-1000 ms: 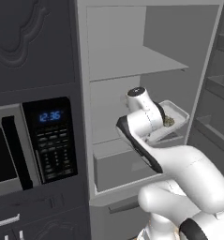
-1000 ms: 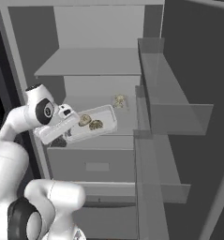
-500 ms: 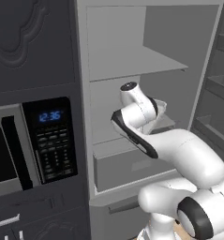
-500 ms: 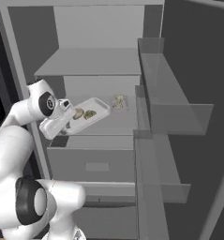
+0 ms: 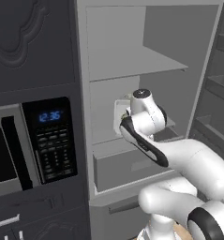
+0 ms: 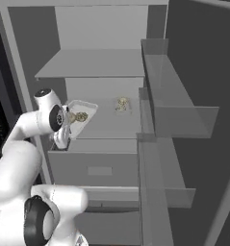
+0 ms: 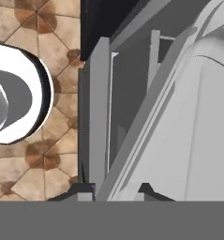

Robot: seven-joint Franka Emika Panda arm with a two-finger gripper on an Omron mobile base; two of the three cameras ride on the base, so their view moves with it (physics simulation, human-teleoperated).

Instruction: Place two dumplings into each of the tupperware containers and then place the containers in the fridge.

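The fridge (image 5: 132, 65) (image 6: 92, 62) stands open in front of me. My gripper (image 6: 67, 130) (image 7: 114, 188) is shut on the near rim of a grey-white tupperware container (image 6: 83, 115) (image 5: 119, 117), holding it tilted just over the left part of the middle shelf (image 6: 111, 126). Two speckled dumplings (image 6: 78, 116) lie inside that tray. Further back on the same shelf, to the right, more dumplings (image 6: 122, 104) rest in a second pale container whose outline is faint. In the hand view the held container's wall (image 7: 188, 117) rises between the fingertips (image 7: 83, 188).
Below the shelf sits the fridge's front drawer (image 6: 99, 168) (image 5: 127, 168). The open door with its clear bins (image 6: 179, 115) stands on the right. A black oven panel with blue digits (image 5: 50, 138) lies left of the fridge. Tiled floor (image 7: 48, 47) shows underneath.
The arm has lifted the held container and carried it left and deeper into the fridge, from over the front middle of the middle shelf to over its left part. The grip has stayed shut.
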